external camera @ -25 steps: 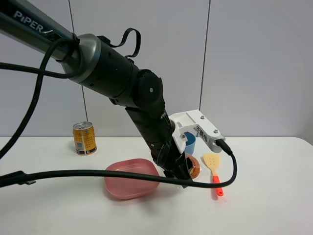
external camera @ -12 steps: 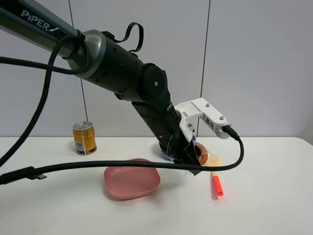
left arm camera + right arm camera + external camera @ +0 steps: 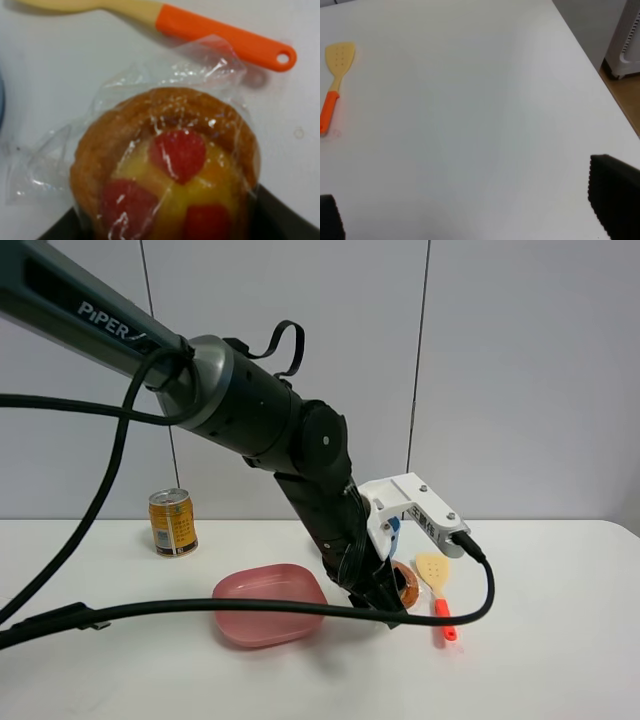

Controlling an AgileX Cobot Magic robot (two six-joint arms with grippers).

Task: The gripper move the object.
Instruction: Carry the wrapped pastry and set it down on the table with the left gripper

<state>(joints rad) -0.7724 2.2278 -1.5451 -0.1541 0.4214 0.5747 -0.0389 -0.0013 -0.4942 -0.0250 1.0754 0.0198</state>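
Note:
The wrapped pastry [image 3: 406, 585], golden-brown with red spots under clear plastic, sits low at the table between the pink plate [image 3: 268, 604] and the spatula [image 3: 438, 588]. My left gripper [image 3: 393, 597] reaches across from the left and is shut on the pastry. In the left wrist view the pastry [image 3: 170, 170] fills the frame between the black jaws of my left gripper [image 3: 170, 222]. I cannot tell whether it rests on the table. My right gripper [image 3: 470, 210] is open and empty over bare table, and is out of the exterior view.
A gold drink can [image 3: 173, 522] stands at the back left. A blue cup [image 3: 392, 528] shows behind the white wrist module. The spatula with its orange handle lies beside the pastry [image 3: 225, 37] and shows far off in the right wrist view [image 3: 334, 82]. The table's edge [image 3: 600, 75] is near the right gripper.
The left gripper lifted the pastry off the table half a second ago, then lowered it again beside the spatula, slightly right of where it began.

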